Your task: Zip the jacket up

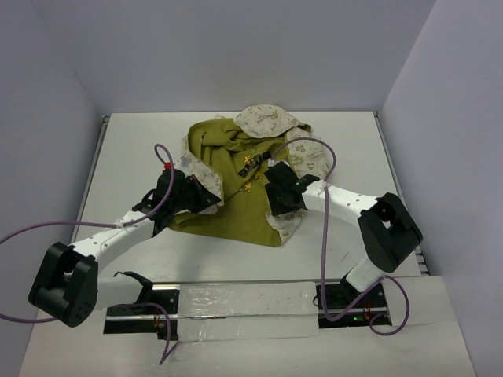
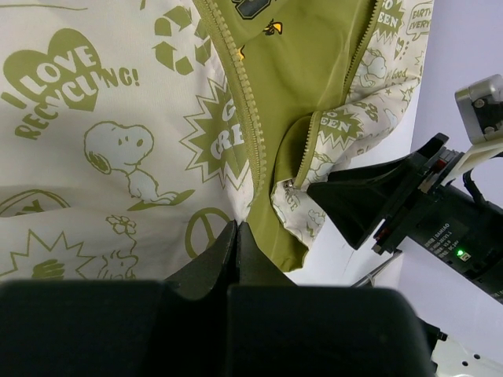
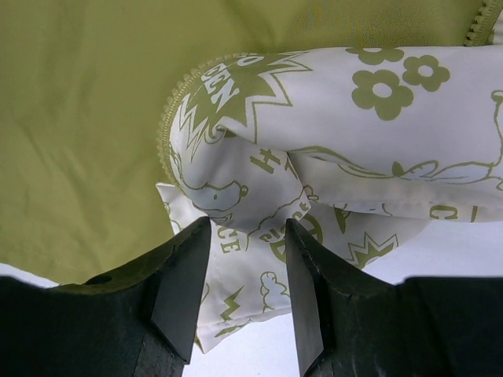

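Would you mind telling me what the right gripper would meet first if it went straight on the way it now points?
Probably the jacket: its folded cream printed edge lies directly ahead of the open right gripper, though exact depth is unclear.

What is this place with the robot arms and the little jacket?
Likely a robot test booth, not a home: a white table walled by plain panels, a left arm and right arm bolted at its near edge, trailing purple cables, the jacket between them.

I see the white desk (image 1: 130,157) carrying the jacket (image 1: 236,210), which lies open near the middle with its olive side up and cream printed edges folded around.
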`<state>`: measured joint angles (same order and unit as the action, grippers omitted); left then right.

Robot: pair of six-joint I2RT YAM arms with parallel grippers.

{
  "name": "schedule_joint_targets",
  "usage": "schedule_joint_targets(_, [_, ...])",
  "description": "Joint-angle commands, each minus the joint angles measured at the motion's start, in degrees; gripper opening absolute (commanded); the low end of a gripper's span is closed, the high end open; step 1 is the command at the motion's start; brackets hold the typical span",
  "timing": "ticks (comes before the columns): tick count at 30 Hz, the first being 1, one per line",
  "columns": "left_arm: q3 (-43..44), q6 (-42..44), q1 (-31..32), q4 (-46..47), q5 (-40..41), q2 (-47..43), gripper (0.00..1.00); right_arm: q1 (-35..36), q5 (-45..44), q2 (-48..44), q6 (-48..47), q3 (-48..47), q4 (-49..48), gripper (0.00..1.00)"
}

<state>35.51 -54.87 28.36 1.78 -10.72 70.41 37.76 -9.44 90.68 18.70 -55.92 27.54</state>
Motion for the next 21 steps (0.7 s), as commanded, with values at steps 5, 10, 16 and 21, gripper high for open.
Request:
schedule_joint_targets(5, [2.2,0.29,0.29,2.15,-0.47,-0.3,0.0,0.47,-0.26,3.47,-0.56,-2.59,-2.38,0.5])
schedule_joint_targets(10, [1.86,0.38,0.38,1.91,-0.01,-0.97,0.0,0.56,0.38,4.58,-0.59,-2.88,-2.75,0.48])
schedule_joint_targets(16, [1.93,0.12,0.31,2.17,-0.35,-0.41,0.0,0.47,1.22,4.24,-0.59,-2.9,-3.17,0.38])
schedule_joint_targets(21, [1.99,0.26,0.38,2.0,-0.3,-0.28,0.0,0.47,1.41,4.27,-0.77,-3.2,-2.96,0.29])
